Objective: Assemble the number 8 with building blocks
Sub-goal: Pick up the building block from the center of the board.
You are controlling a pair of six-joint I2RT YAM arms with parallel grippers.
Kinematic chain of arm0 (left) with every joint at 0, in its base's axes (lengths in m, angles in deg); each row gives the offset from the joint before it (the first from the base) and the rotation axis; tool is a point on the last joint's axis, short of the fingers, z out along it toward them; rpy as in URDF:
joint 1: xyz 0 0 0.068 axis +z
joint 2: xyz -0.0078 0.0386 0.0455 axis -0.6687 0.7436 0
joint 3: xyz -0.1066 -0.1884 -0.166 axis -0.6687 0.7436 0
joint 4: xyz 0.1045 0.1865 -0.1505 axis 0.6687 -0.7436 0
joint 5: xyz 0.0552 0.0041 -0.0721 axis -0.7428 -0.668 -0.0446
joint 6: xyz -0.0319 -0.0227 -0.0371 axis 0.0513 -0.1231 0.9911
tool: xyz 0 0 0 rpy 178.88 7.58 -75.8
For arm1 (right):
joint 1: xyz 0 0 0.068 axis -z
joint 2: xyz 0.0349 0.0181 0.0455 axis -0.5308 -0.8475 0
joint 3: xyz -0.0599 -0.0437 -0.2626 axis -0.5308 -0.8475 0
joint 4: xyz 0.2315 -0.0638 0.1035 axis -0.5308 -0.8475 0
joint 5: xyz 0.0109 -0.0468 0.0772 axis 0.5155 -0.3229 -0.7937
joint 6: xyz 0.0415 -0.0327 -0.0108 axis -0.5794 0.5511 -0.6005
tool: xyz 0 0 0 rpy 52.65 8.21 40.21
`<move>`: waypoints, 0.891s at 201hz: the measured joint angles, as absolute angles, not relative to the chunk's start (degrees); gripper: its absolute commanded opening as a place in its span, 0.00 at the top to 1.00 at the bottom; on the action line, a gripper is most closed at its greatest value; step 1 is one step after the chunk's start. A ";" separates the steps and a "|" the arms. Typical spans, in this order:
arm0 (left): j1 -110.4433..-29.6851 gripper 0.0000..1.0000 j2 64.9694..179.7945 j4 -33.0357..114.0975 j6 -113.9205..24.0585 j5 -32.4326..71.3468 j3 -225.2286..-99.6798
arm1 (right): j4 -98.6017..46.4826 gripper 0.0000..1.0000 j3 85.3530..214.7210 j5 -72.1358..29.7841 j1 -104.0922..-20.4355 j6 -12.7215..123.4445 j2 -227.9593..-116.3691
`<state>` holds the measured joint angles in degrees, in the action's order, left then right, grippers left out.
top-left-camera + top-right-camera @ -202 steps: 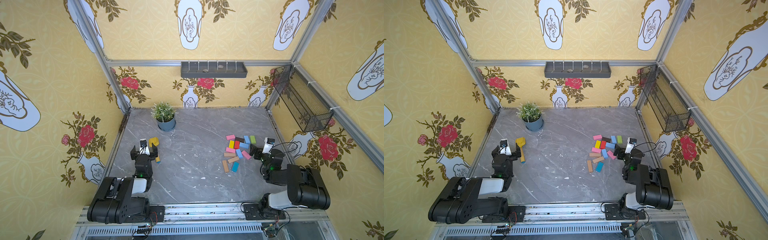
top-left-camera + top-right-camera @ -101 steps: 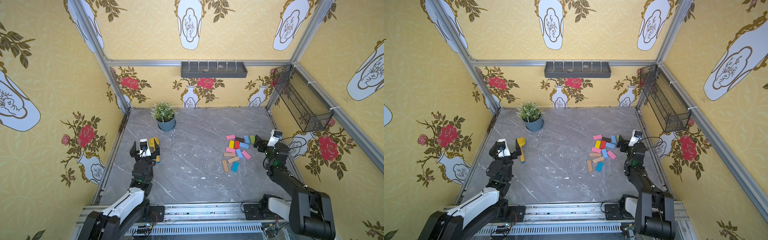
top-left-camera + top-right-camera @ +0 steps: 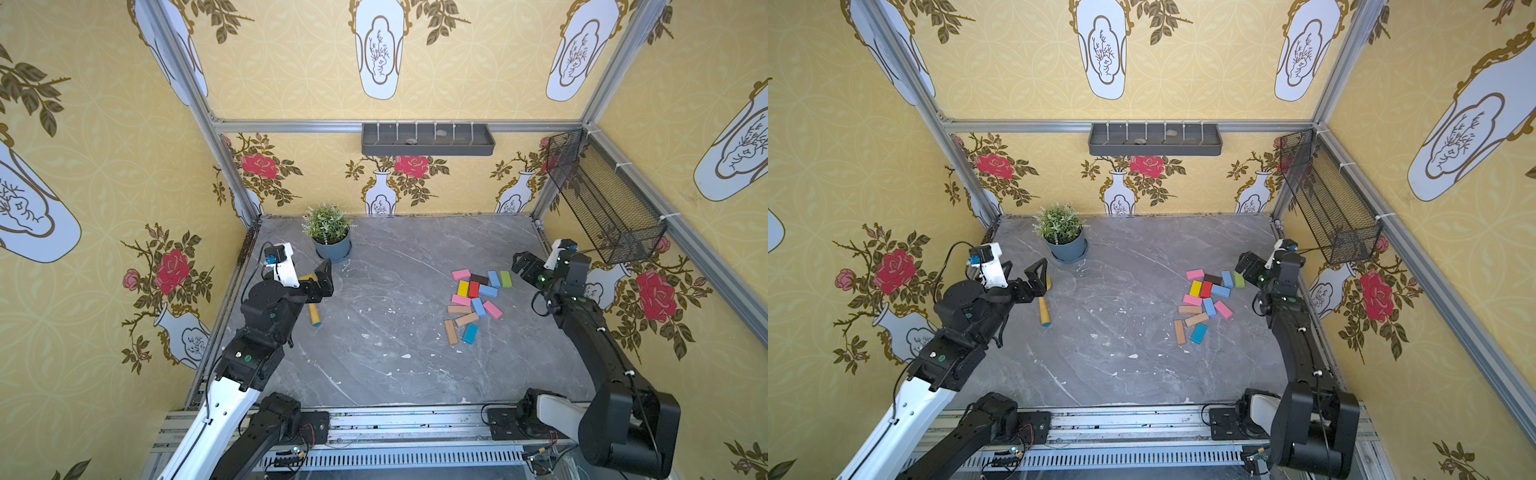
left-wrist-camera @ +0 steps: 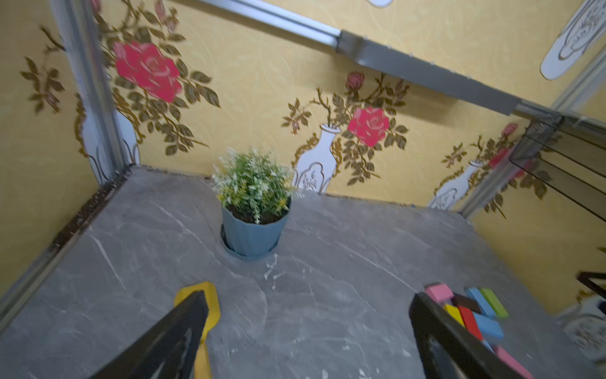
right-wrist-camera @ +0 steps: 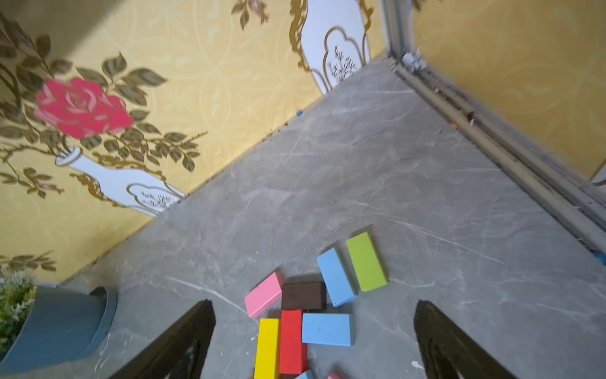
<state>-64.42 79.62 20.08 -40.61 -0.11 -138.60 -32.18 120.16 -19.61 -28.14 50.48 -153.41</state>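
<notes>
Crowding worries me: my left gripper point(image 4: 306, 297), jaws released and empty, hovers over the yellow scoop-shaped plastic toy point(image 3: 314, 314) by the bench's point(image 3: 395, 340) left edge, with the green plant in a blue pot point(image 3: 331, 235) toward the back, while the small flat coloured wooden building blocks point(image 3: 473, 289) lie touching near the right edge below my right gripper point(image 3: 524, 266), equally released, so pinching one could shove its neighbours.

I see bright, even light in both top views, only faint soft shadows under the building blocks point(image 3: 478, 307); both wrist views come through smeared, wallpaper point(image 4: 147, 69) blurry toward the edges
</notes>
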 measured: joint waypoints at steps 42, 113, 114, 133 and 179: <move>-64.42 0.00 80.12 4.27 -45.55 9.42 -145.71 | -45.21 0.02 134.23 -17.38 -40.75 57.92 -169.14; -64.42 0.00 71.64 1.28 -54.75 14.01 -135.74 | -56.46 0.02 148.59 -16.31 -44.62 65.83 -186.50; -64.42 0.00 71.51 1.39 -54.80 14.10 -135.61 | -56.55 0.02 148.72 -16.31 -44.64 65.94 -186.63; -64.42 0.00 69.24 2.81 -55.52 14.95 -133.51 | -57.75 0.03 151.32 -16.97 -45.56 68.01 -189.86; -64.42 0.00 66.55 5.45 -56.30 15.70 -131.72 | -61.07 0.03 157.99 -17.89 -47.50 72.93 -198.06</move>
<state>-64.42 66.55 5.45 -56.30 15.70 -131.72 -61.07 157.99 -17.89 -47.50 72.93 -198.06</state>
